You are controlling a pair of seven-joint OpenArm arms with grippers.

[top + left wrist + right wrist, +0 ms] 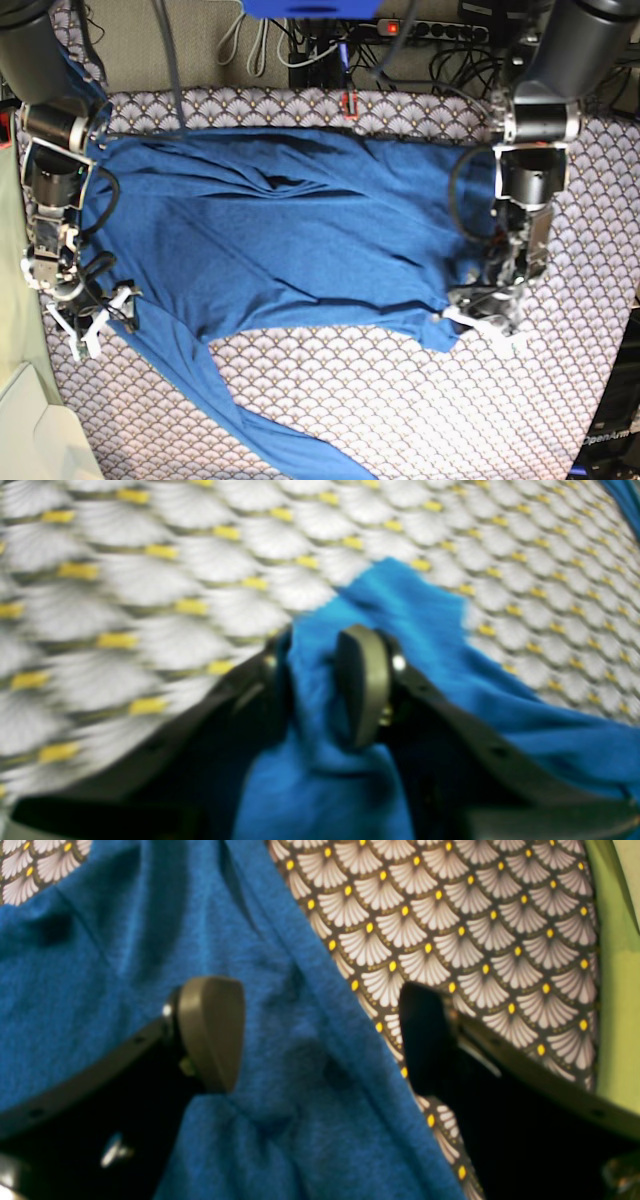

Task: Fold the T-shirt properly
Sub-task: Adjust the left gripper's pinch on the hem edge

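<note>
The T-shirt (290, 230) lies spread on the patterned counter (400, 400), its long axis running 9 to 3 o'clock in the base view, with one sleeve trailing toward 6 o'clock. The left claw (320, 690) sits at the 3 o'clock end, its jaws pinching a bunched edge of fabric. The right claw (320, 1035) sits at the 9 o'clock end, jaws spread wide, straddling the shirt's edge: one finger over fabric, the other over bare counter. Judged from this, both arms flank the garment; the right must close before any lift.
</note>
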